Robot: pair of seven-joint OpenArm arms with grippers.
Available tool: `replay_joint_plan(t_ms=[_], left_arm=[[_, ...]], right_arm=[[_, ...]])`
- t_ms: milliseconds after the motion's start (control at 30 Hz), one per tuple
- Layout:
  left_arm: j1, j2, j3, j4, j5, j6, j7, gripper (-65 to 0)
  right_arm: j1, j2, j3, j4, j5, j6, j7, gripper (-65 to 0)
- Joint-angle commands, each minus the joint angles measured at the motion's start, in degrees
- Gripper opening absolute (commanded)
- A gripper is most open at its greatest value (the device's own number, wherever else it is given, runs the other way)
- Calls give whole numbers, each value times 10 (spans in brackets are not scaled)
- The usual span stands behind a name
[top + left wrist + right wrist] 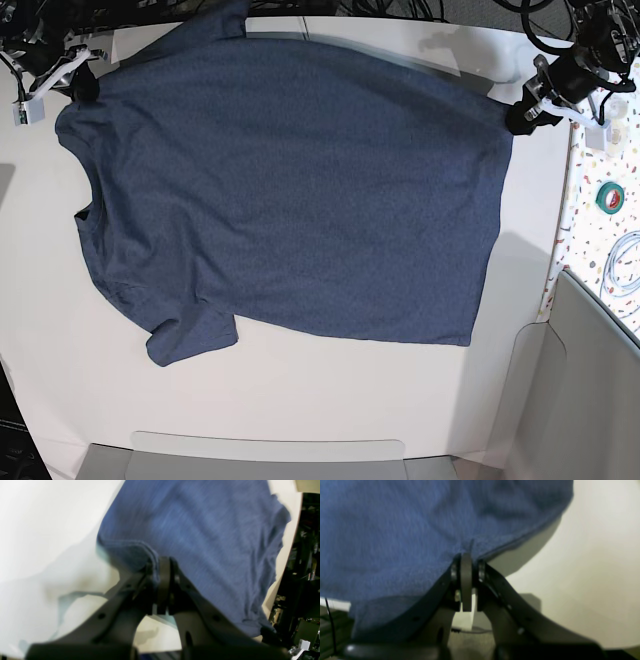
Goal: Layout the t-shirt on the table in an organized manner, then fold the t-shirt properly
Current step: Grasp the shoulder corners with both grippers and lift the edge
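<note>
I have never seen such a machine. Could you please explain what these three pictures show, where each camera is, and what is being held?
This is a robot with two arms. One picture looks down from above on a white table with a dark blue t-shirt spread on it, plain side up. The other two come from cameras mounted on each wrist, looking along the gripping part. The left end effector is closed on a hemmed edge of the shirt; from above it is at the right. The right end effector is also closed on the shirt's edge, seen at the upper left. A roll of green tape lies on the speckled strip.
</note>
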Motion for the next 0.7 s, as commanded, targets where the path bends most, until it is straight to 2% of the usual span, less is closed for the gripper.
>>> replay_joint_plan(t_ms=[0,167,300,467,567,667], left_arm=[[-3,-18,-7,9,-9,-2,0,-650],[-41,-37,-6,6,-8,-2,0,-650],[-71,-38,-3,5,-7,2,0,-650],[-104,-41,-2,-58,-7,3,0,-650],[-128,-41,-1,-115,-7,0,1,-650],[-156,-41,-1,-167,-7,-1,22,-650]], right_arm=[[10,9,5,6,8,-4,8,-650],[59,9,5,3,6,-7,8,-650],[91,9,5,-23,5,-8,8,-650],[131,8,4,-64,4,-10,8,-650],[151,8,4,-93,4,-42,8,-650],[166,8,2,-104,4,-53,8,-650]])
